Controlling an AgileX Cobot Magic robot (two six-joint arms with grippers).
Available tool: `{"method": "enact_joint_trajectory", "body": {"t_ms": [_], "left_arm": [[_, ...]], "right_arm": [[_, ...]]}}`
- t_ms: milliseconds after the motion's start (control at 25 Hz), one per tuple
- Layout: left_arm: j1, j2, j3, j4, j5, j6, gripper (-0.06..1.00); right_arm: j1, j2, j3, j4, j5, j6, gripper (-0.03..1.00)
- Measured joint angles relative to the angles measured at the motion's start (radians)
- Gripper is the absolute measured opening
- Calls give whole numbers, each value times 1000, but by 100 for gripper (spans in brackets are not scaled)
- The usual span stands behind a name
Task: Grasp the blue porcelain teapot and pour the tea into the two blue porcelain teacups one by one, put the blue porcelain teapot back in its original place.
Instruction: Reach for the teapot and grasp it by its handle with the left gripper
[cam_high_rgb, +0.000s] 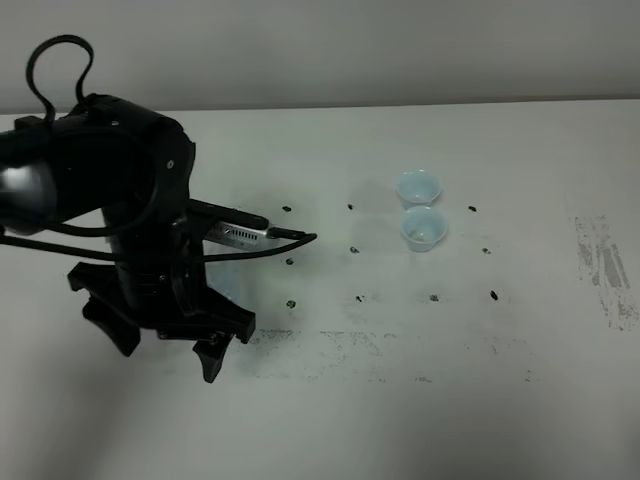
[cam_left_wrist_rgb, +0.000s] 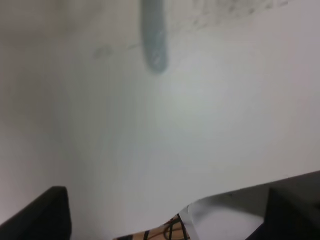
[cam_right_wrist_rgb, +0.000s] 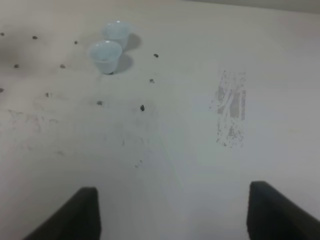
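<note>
My left claw (cam_high_rgb: 167, 358) hangs spread wide, fingers pointing down over the near left part of the table (cam_high_rgb: 500, 400), pinching nothing. I judge it is opened this far because the teapot is a round, fat thing and needs the full gap, or its loop handle needs room on both sides.

I cannot make out the teapot. My own arm covers the left of the high view, and the left wrist view is a pale blur with one grey-blue smear I cannot name. It may sit under my arm, but that is a guess.

The cups (cam_high_rgb: 420, 207) stand to the right of the middle, one just behind the other, very close or touching, both upright. Dark dots (cam_high_rgb: 354, 250) ring them, probably marks for where things belong. Side by side like that, one pour can follow the other with a short shift of the spout. I cannot tell whether either holds tea.

My right claw (cam_right_wrist_rgb: 175, 215) is also spread and empty, back on the right with the cups well ahead of it, out of the pouring path.
</note>
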Motion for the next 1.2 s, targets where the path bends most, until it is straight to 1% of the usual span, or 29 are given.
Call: {"method": "enact_joint_trajectory", "body": {"t_ms": [120, 200, 320, 400, 440, 520, 600, 760, 880, 1080, 1200], "left_arm": [[14, 26, -34, -10, 0, 38, 75], [49, 27, -36, -28, 0, 59, 75], [149, 27, -36, -85, 0, 91, 75], [202, 27, -36, -131, 0, 105, 75], [215, 27, -36, -148, 1, 110, 75], [218, 27, -36, -165, 1, 121, 75], [203, 27, -36, -167, 1, 127, 75], [164, 31, -37, -136, 1, 129, 75], [141, 64, -48, -129, 1, 129, 75], [124, 146, -140, -76, 1, 129, 75], [124, 170, -178, -60, 1, 129, 75]], "right_arm": [[0, 0, 0, 0, 0, 0, 59], [0, 0, 0, 0, 0, 0, 59], [0, 0, 0, 0, 0, 0, 59], [0, 0, 0, 0, 0, 0, 59], [0, 0, 0, 0, 0, 0, 59], [0, 0, 0, 0, 0, 0, 59], [0, 0, 0, 0, 0, 0, 59], [0, 0, 0, 0, 0, 0, 59], [0, 0, 0, 0, 0, 0, 59], [0, 0, 0, 0, 0, 0, 59], [0, 0, 0, 0, 0, 0, 59]]}}
